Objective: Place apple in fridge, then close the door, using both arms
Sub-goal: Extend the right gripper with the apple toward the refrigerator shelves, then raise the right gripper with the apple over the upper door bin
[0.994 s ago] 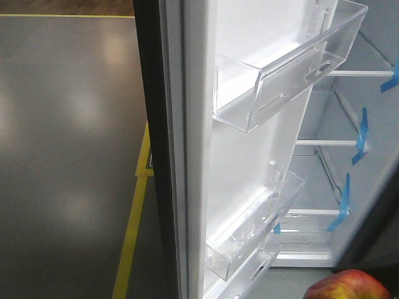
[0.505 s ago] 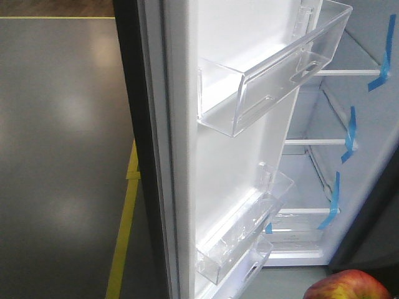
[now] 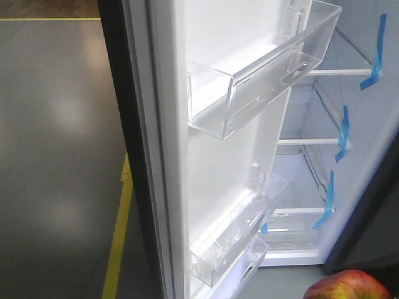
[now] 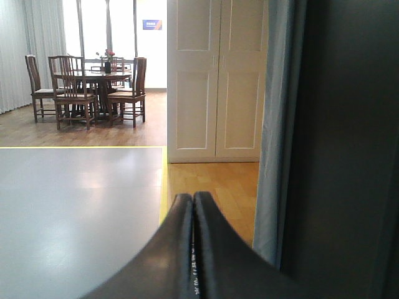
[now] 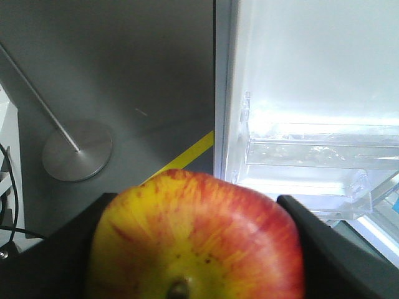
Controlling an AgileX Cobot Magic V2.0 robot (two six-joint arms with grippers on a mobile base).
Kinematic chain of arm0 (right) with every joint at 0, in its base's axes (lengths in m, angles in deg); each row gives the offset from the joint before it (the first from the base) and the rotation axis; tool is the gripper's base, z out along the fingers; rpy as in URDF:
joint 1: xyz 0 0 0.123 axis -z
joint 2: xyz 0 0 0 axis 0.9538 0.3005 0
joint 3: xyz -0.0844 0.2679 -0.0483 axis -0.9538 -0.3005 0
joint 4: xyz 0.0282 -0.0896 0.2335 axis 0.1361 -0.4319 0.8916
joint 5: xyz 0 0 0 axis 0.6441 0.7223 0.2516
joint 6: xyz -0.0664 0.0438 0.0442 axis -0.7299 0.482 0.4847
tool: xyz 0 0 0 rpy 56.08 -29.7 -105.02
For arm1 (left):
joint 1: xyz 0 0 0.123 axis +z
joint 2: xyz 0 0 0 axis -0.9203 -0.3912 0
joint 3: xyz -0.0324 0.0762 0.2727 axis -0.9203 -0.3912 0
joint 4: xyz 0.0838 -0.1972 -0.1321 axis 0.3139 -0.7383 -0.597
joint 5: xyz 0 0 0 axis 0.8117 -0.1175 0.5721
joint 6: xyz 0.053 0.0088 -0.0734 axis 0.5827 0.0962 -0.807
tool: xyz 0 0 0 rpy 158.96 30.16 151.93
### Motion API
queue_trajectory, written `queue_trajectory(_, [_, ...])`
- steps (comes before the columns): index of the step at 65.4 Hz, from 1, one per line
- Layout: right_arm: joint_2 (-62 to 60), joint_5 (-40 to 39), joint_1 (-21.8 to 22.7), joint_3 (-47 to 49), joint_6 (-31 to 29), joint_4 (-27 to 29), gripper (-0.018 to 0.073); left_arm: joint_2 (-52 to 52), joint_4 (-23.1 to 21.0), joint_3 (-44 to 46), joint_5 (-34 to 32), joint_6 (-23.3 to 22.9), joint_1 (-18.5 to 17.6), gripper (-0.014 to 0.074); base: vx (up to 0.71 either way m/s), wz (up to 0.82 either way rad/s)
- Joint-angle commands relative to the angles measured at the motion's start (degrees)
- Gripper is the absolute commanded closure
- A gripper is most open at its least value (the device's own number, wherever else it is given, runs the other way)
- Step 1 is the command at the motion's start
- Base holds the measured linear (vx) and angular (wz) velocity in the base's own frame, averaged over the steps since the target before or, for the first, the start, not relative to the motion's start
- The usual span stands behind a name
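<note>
The floor (image 3: 56, 156) is smooth grey with soft light patches, marked by a yellow line (image 3: 118, 230) that runs beside the foot of the door (image 3: 168, 156). The left wrist view looks across the grey into a room with wooden flooring (image 4: 212, 180), white panelled cupboard doors (image 4: 215, 81), pale curtains (image 4: 12, 56) and a round table with chairs (image 4: 93, 81) before bright windows. A round metal base with a thin pole (image 5: 78, 149) stands on the grey floor near the door's edge. The door stands open, its white lining carrying an upper clear bin (image 3: 262, 81) and a lower clear bin (image 3: 237, 230). Past it the fridge (image 3: 299, 261) shows its white interior, clear shelves (image 3: 312, 142) and blue tape strips (image 3: 343, 134). The apple (image 5: 196, 237) is outside the fridge, clasped between the dark fingers of the right end effector (image 5: 194, 202), in front of the door's lower bin. In the front view only the apple's top shows at the lower right edge, and no arm is visible. The left end effector (image 4: 193, 198) is clenched with its fingers pressed together, empty, close beside a dark panel that fills the right of its view. The fridge's top is cut off.
</note>
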Motion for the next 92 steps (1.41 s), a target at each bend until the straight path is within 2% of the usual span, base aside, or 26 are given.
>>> queue_trajectory(1, [-0.05,-3.55,0.02,1.48,-0.35,0.77,0.0391,0.87,-0.24,-1.62,-4.3,-0.13,-0.35,0.0602,0.0,0.0])
queue_trajectory(33, [-0.05,-3.55,0.02,1.48,-0.35,0.77,0.0391,0.87,-0.24,-1.62,-4.3,-0.13,-0.35,0.0602,0.0,0.0])
queue_trajectory(48, [0.12,-6.59,0.15,1.48,0.23,-0.34,0.0391,0.87,-0.24,-1.62,-4.3,-0.13,-0.35,0.0602,0.0,0.0])
queue_trajectory(54, [1.63,-7.11,0.22,2.47,5.82,-6.25,0.0389,0.87,-0.24,-1.62,-4.3,-0.13,-0.35,0.0602,0.0,0.0])
queue_trajectory(62, [6.13,-3.92,0.22,6.55,17.73,-21.24,0.0386,0.87,-0.24,-1.62,-4.3,-0.13,-0.35,0.0602,0.0,0.0])
queue_trajectory(69, [10.26,-0.85,0.22,11.49,23.51,-30.07,0.0383,0.87,-0.24,-1.62,-4.3,-0.13,-0.35,0.0602,0.0,0.0])
queue_trajectory(75, [13.22,0.53,0.22,16.07,24.97,-33.76,0.0383,0.87,-0.24,-1.62,-4.3,-0.13,-0.35,0.0602,0.0,0.0])
queue_trajectory(92, [22.52,6.77,0.22,32.34,23.65,-40.72,0.0375,0.87,-0.24,-1.62,-4.3,-0.13,-0.35,0.0602,0.0,0.0])
